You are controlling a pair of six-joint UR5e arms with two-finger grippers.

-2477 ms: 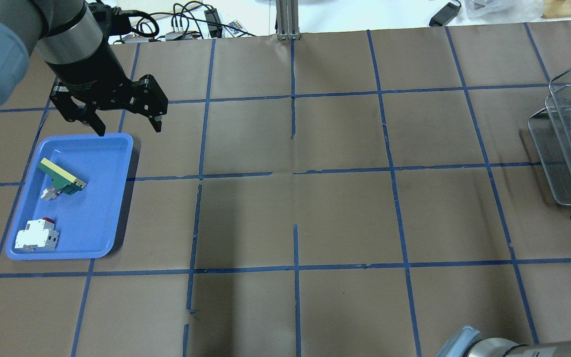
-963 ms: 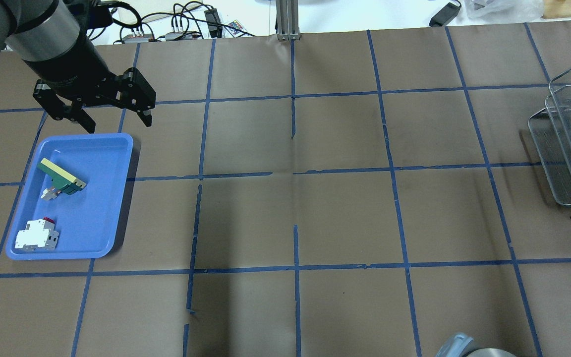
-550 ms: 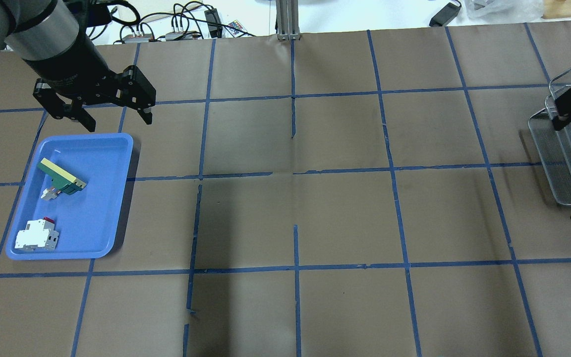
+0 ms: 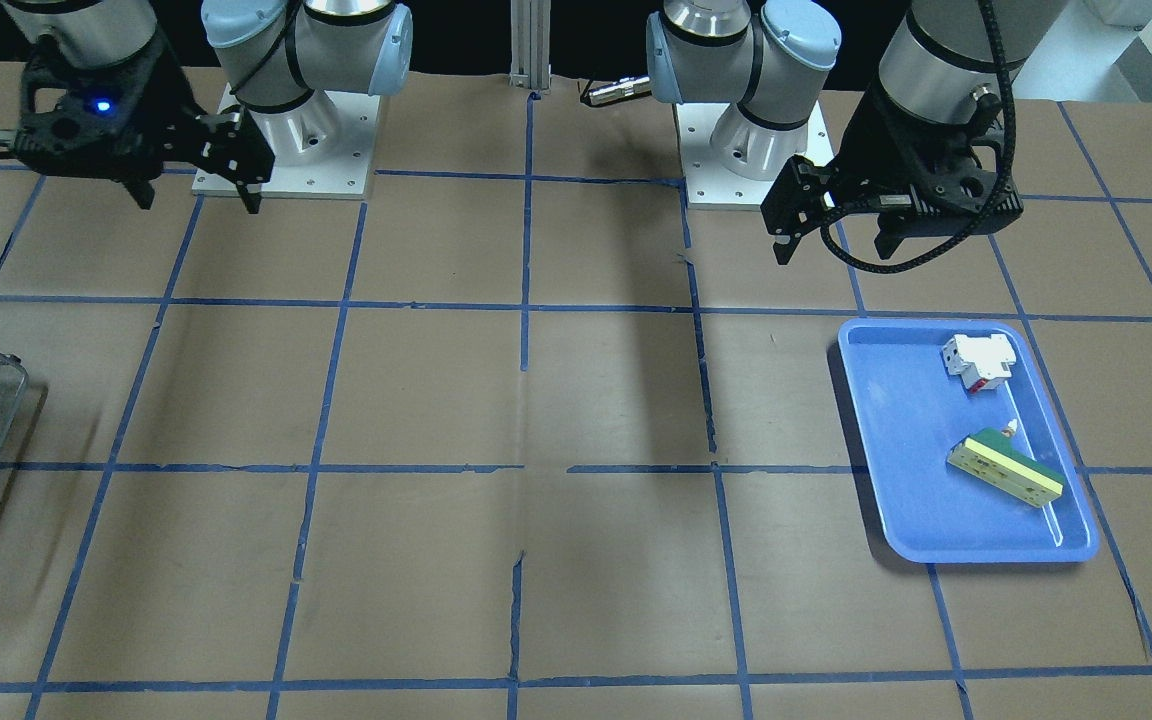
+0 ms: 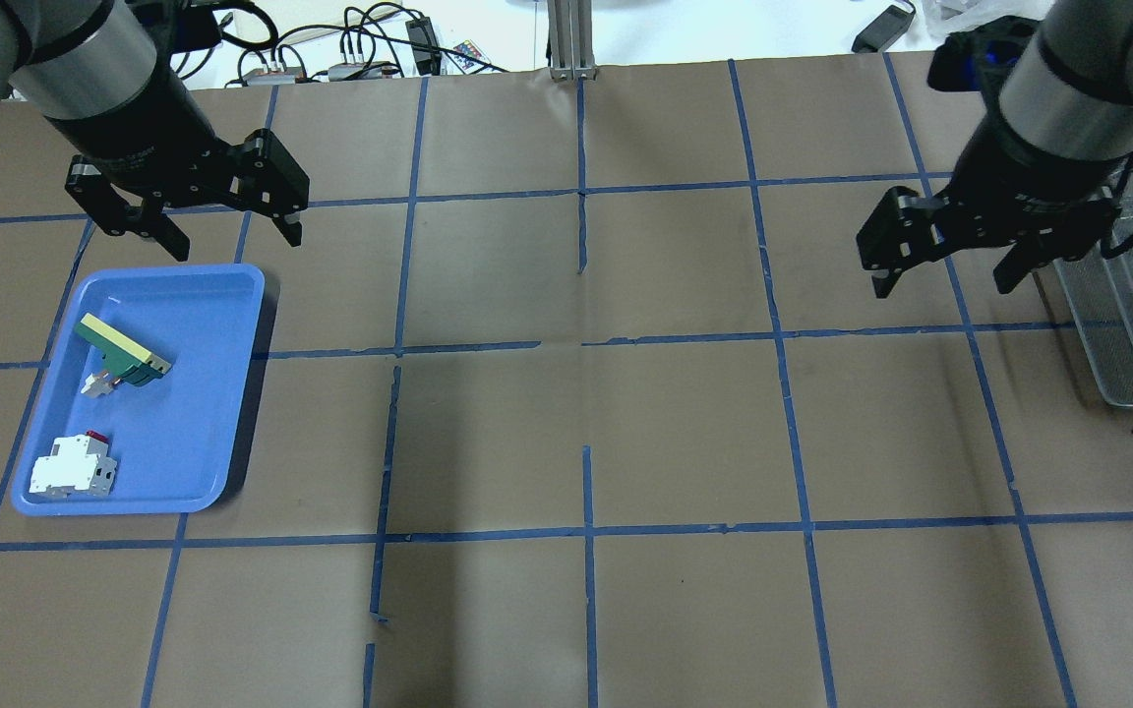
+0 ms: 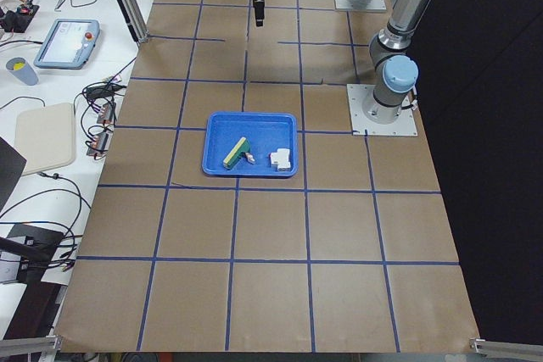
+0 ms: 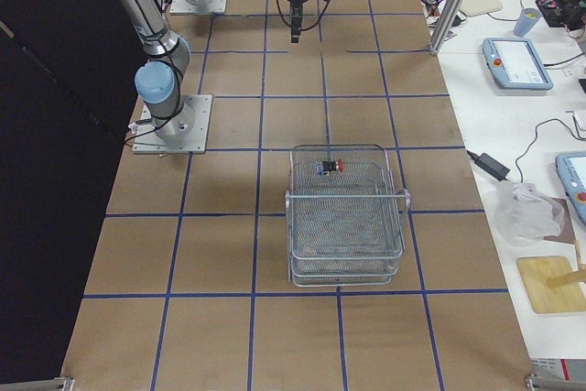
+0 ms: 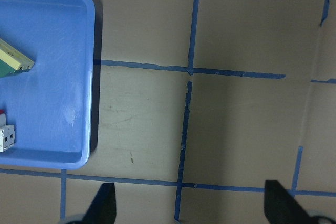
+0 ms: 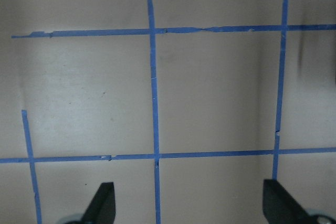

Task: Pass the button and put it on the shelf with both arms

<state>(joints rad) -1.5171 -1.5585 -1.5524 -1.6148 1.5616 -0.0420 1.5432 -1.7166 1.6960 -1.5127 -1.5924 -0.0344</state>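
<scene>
The button [image 7: 331, 167], with a red cap, lies in the top tier of the wire-mesh shelf [image 7: 348, 226], as the exterior right view shows. The shelf stands at the table's right edge in the overhead view [image 5: 1132, 334], where the button is hidden behind my right arm. My right gripper [image 5: 942, 287] is open and empty, hanging above the table just left of the shelf. My left gripper [image 5: 235, 244] is open and empty, above the far edge of the blue tray [image 5: 198, 413]. Both wrist views show spread fingertips [image 8: 102, 205] [image 9: 102, 203], the left one with part of the tray in sight, the right one with only bare table.
The blue tray [image 4: 896, 430] holds a white block with a red part [image 5: 70, 467] and a green-and-cream flat block [image 5: 122, 351]. Cables [image 5: 360, 49] and an aluminium post [image 5: 571, 39] lie along the far edge. Blue tape lines grid the brown table.
My right arm has swung in from the right, its gripper moving from over the shelf to just left of it. My left gripper drew back to the left, then held still.
</scene>
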